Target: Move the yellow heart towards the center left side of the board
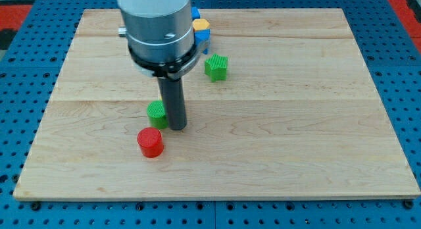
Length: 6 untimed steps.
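Note:
My tip (177, 127) rests on the board left of centre, just right of a small green block (156, 111) that the rod partly hides. A red round block (150, 142) lies just below and left of the tip. A green star-like block (216, 66) sits above and right of the tip. At the view's top, next to the arm's grey body, a yellow block (200, 24) and a blue block (203, 35) show only partly. Its shape cannot be made out, so I cannot tell if the yellow block is the heart.
The wooden board (296, 143) lies on a blue pegboard surface (20, 91). The arm's wide grey body (158, 25) hides part of the board's top left of centre.

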Motion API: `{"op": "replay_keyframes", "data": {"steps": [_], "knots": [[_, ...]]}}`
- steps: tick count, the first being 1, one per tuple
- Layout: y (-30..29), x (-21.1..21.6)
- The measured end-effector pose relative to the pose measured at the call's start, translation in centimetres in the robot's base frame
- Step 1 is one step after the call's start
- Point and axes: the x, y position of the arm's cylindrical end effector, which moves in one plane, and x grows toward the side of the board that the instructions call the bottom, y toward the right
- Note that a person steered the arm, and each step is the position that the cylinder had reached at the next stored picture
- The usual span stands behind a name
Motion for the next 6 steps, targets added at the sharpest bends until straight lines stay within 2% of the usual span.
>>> {"op": "replay_keyframes", "data": {"steps": [1, 2, 4, 5, 6], "knots": [[2.6, -1.2], [0.9, -2.7], [-9.6, -6.1], [-6.4, -9.4], [-0.6, -14.2]]}}
